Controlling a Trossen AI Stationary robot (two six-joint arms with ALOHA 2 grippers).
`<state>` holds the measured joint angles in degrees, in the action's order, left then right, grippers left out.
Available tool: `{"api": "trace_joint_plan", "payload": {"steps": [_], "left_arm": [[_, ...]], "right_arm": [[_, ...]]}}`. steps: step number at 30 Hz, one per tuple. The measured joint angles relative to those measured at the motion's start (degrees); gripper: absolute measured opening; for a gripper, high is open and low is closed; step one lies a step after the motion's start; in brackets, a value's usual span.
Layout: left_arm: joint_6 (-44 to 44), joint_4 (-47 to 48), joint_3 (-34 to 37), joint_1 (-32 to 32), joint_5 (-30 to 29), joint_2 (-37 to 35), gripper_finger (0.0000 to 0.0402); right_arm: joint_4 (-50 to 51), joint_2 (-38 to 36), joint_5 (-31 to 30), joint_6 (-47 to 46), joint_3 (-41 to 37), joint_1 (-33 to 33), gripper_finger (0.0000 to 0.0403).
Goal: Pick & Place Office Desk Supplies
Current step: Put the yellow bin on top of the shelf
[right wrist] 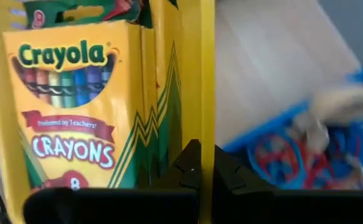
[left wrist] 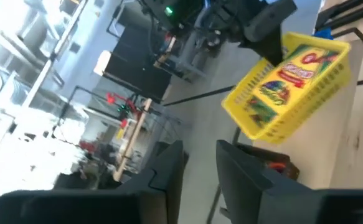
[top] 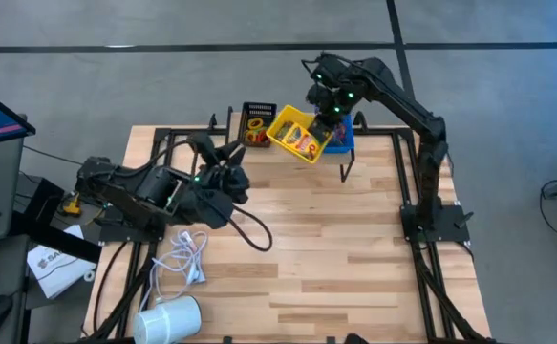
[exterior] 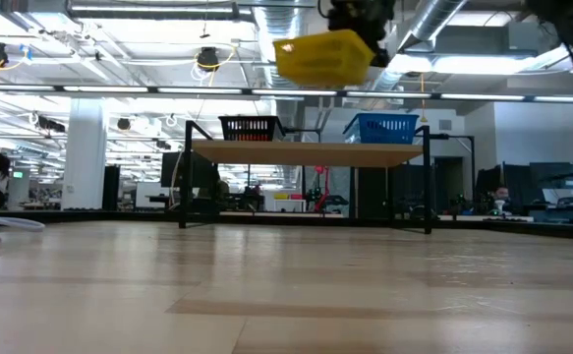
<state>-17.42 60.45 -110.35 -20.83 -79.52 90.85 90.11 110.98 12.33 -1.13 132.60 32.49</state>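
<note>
Holding the yellow bin (top: 300, 135) by its rim, clear above the table (top: 335, 239), the right gripper (top: 328, 113) is clamped tight; crayon boxes (right wrist: 75, 99) fill it. The left gripper (top: 223, 153), fingers slightly parted, hovers empty near the black bin (top: 257, 122).

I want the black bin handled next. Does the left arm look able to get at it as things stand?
Probably yes. The black bin sits at the table's far edge, just beyond the left gripper, with bare wood between them. The right gripper holds the yellow bin aloft beside it, not over it.
</note>
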Motion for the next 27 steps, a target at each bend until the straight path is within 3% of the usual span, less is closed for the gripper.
{"api": "trace_joint_plan", "payload": {"steps": [5, 9, 12, 20, 27], "left_arm": [[13.5, 10.03, 0.32, -0.99, -0.14, -1.97, 0.0082], [19.77, 11.57, 4.19, -1.08, -0.1, -5.37, 0.0073], [23.47, 10.97, 8.65, -0.99, -0.17, -8.67, 0.0063], [22.79, 0.25, 21.52, -0.63, -0.14, -14.3, 0.0032], [22.32, -5.04, 26.28, -0.62, -0.09, -15.21, 0.0015]], "right_arm": [[-2.86, 1.52, 2.7, -1.86, 1.08, 1.67, 0.0], [-1.01, 2.28, -3.47, -2.67, 2.15, 3.52, 0.0], [-3.67, 1.98, -3.5, -4.0, 2.31, 3.91, 0.0], [-8.41, 2.28, -3.29, -7.05, 2.31, 2.81, 0.0], [-10.5, 3.89, -3.29, -10.13, 2.22, 1.96, 0.0]]}}
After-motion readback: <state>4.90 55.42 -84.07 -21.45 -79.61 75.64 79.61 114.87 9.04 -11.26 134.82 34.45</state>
